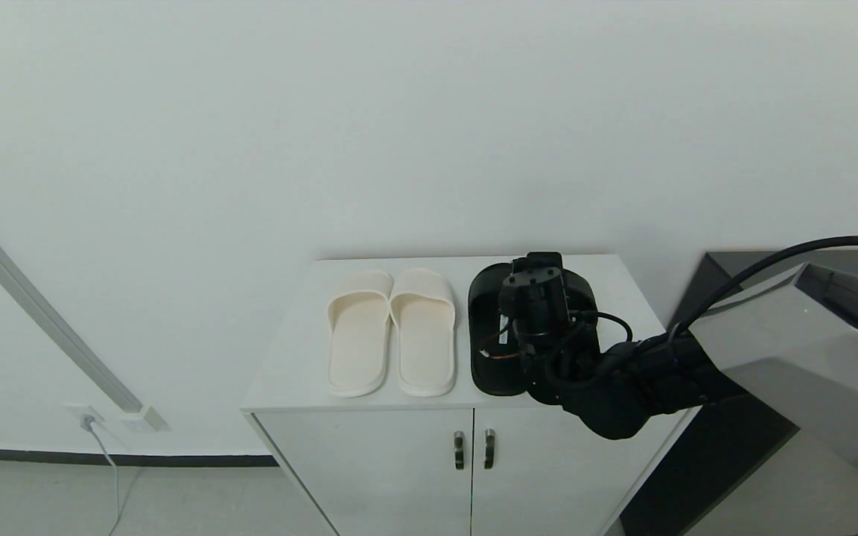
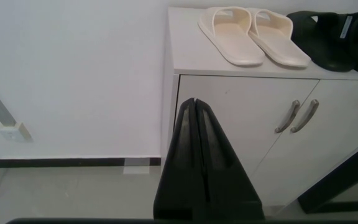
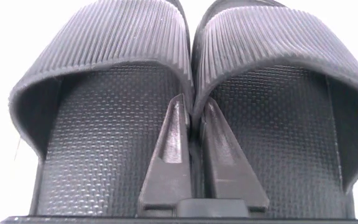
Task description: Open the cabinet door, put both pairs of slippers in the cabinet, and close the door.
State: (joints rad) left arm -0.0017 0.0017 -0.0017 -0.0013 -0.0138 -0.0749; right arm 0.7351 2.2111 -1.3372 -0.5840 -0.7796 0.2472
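White two-door laminate cabinet (image 1: 291, 357) stands vs. the far wall. Both doors are shut: L door (image 1: 377, 476), R door (image 1: 555, 484). Two dark metal bar handles (image 1: 459, 450) sit side by side at the centre seam, upright.

Both pairs are on the cabinet top, toes to the far wall, heels at the near edge:
- Cream-white moulded slide slippers (image 1: 421, 335) on the left half, the two touching side by side.
- Black rubber slide slippers w/ ribbed straps (image 1: 487, 327) just right of the cream pair, narrow gap between pairs. This pair is partly covered by the R arm (image 1: 623, 380), which comes in from the near right, wrist over the pair.

R gripper (image 3: 193, 106): one finger lies in each black slipper (image 3: 123, 93), on the textured footbeds, tips just under the strap edges. The two adjoining inner strap edges sit between the fingers. The fingers are drawn nearly together, i.e. pinched on those inner edges.

L gripper (image 2: 194, 102): fingers pressed flat together, nothing between them. It hangs on the near side of the cabinet (image 2: 229, 118), off its left front corner and well apart from it, lower than the top where the cream pair (image 2: 235, 34) and black pair (image 2: 328, 37) lie.

Low on the wall at far left there is a white wall socket w/ a plugged cable (image 1: 86, 418). A grey trunking strip (image 1: 34, 305) runs diagonally down to it.
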